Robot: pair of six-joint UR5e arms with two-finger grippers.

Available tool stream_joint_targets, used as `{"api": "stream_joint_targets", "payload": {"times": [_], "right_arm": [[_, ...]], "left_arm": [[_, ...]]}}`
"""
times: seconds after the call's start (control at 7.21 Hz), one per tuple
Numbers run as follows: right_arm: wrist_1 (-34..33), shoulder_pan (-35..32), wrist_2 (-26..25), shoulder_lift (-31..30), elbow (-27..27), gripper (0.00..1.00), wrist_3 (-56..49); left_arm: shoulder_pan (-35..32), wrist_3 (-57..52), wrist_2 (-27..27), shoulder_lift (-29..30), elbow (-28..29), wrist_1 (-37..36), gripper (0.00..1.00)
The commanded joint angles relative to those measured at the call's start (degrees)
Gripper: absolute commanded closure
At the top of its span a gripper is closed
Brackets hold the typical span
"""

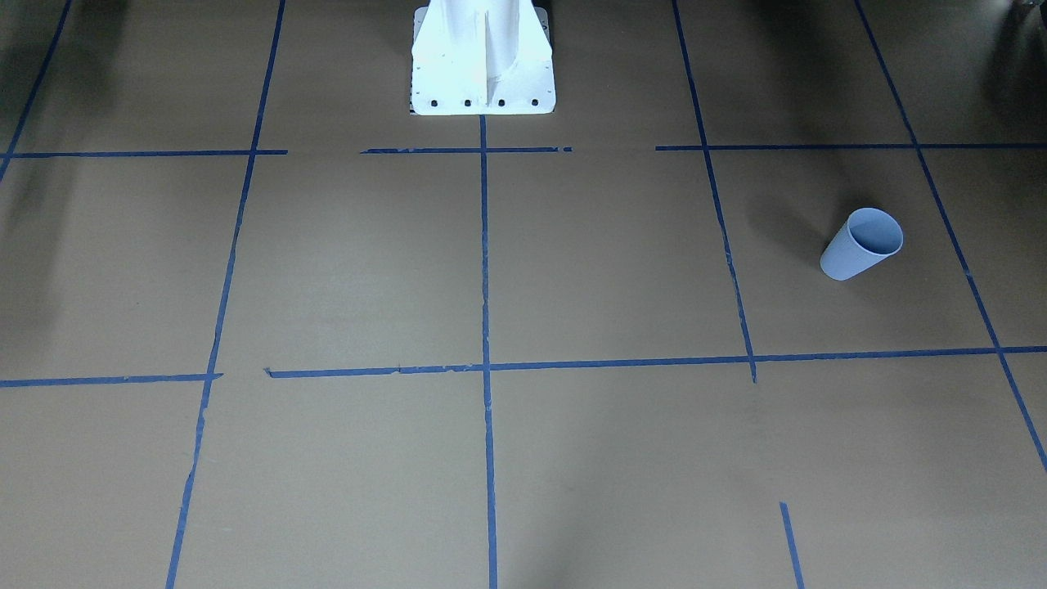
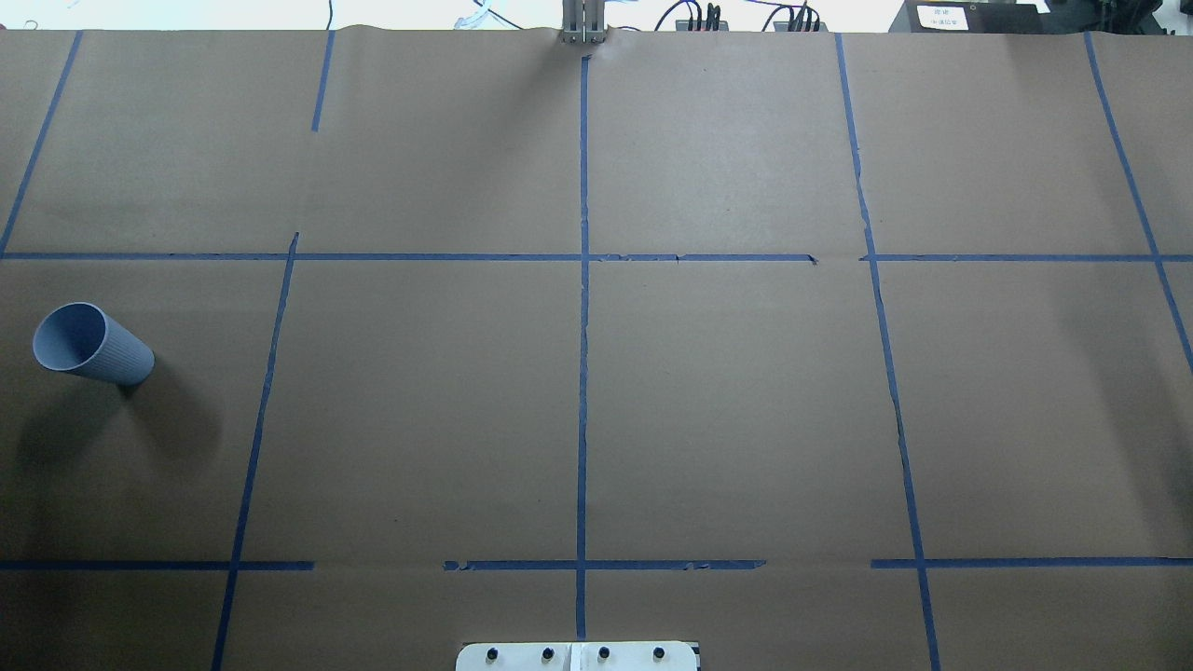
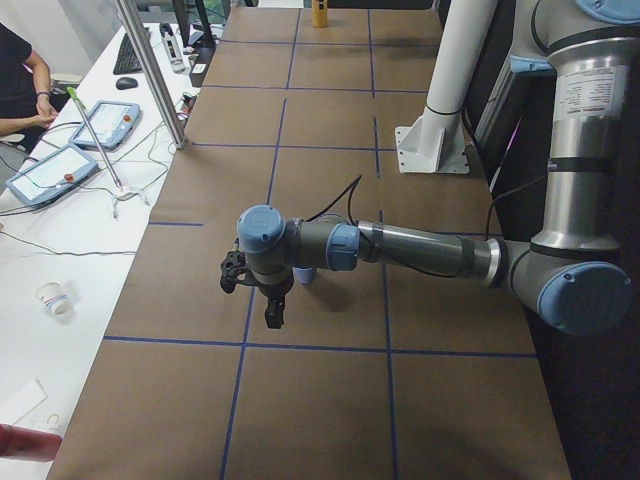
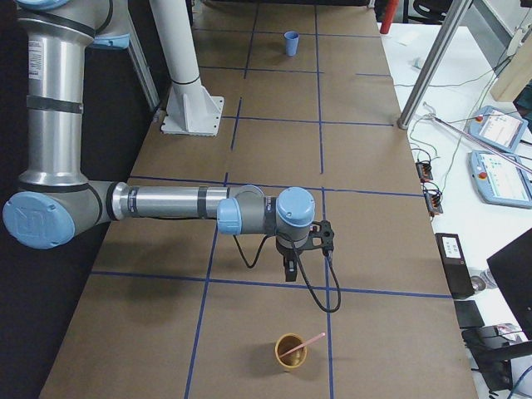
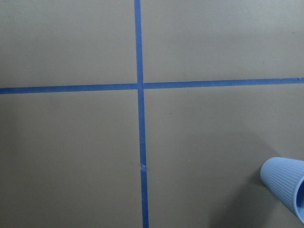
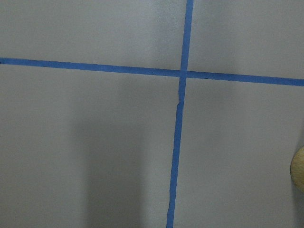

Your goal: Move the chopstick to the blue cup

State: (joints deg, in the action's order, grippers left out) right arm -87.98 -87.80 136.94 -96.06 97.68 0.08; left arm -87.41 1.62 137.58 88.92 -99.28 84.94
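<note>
The blue cup (image 2: 91, 343) stands upright at the table's left side; it also shows in the front view (image 1: 861, 244), far off in the right side view (image 4: 290, 42), and at the left wrist view's lower right edge (image 5: 285, 183). One pinkish chopstick (image 4: 302, 345) leans in a tan cup (image 4: 291, 352) at the table's right end. My left gripper (image 3: 272, 312) hangs above the table beside the blue cup. My right gripper (image 4: 288, 269) hangs above the table a little short of the tan cup. Both show only in the side views, so I cannot tell whether they are open or shut.
The white robot pedestal (image 1: 483, 65) stands at the middle of the table's robot side. Blue tape lines (image 2: 583, 373) grid the brown table. A metal pole (image 3: 150, 70) and a side bench with tablets (image 3: 50, 172) lie beyond the far edge.
</note>
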Motion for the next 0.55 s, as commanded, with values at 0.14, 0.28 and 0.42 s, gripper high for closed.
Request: {"api": "stream_joint_targets", "payload": {"times": [0.14, 0.28, 0.42], "right_arm": [[-0.09, 0.00, 0.16, 0.00, -0.03, 0.00, 0.44], [-0.09, 0.00, 0.08, 0.00, -0.03, 0.00, 0.44], [0.00, 0.00, 0.16, 0.17, 0.14, 0.00, 0.44]], "left_arm": [[0.05, -0.30, 0.32, -0.41, 0.14, 0.75, 0.00], [0.13, -0.04, 0.24, -0.42, 0.14, 0.84, 0.00], [0.31, -0.04, 0.32, -0.42, -0.04, 0.84, 0.00]]}}
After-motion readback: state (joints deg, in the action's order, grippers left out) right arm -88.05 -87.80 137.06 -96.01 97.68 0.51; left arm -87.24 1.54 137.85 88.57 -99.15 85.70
